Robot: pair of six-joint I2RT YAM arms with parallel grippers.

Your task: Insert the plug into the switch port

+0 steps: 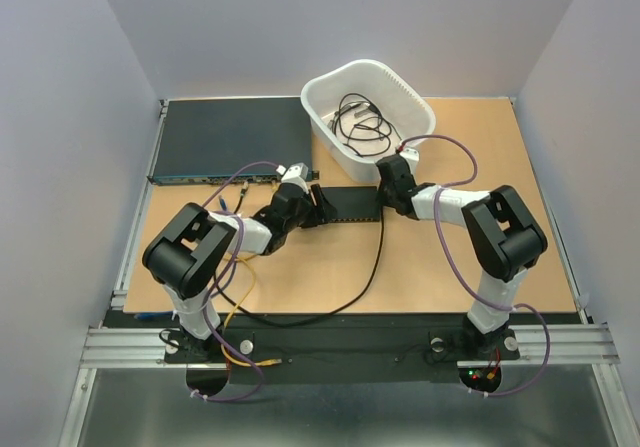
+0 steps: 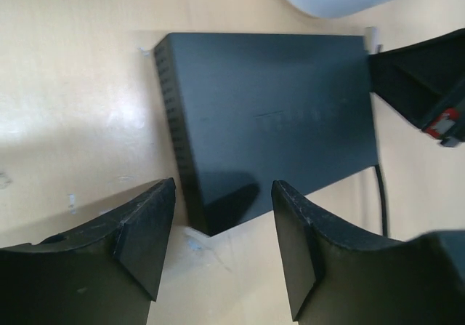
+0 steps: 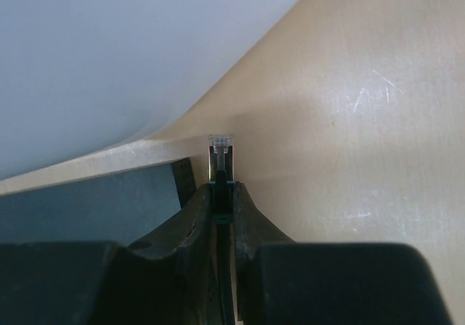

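Observation:
The small flat black switch box (image 1: pixel 350 204) lies mid-table between my grippers. Its port row on the near edge (image 1: pixel 350 219) shows only as tiny specks. My left gripper (image 1: pixel 322 207) is open and empty, its jaws astride the box's near left corner (image 2: pixel 211 223) in the left wrist view (image 2: pixel 225 194). My right gripper (image 1: pixel 383 199) is shut on the clear-tipped plug (image 3: pixel 221 150). It holds the plug just off the box's right end (image 3: pixel 94 201), pointing at the basket wall. The plug's black cable (image 1: pixel 378 257) trails toward the near edge.
A white basket (image 1: pixel 368 107) with coiled black cables stands just behind the box, close above the plug (image 3: pixel 109 49). A wide dark rack unit (image 1: pixel 230 139) lies at the back left. Purple arm cables (image 1: pixel 240 287) and loose yellow cables lie near the left base.

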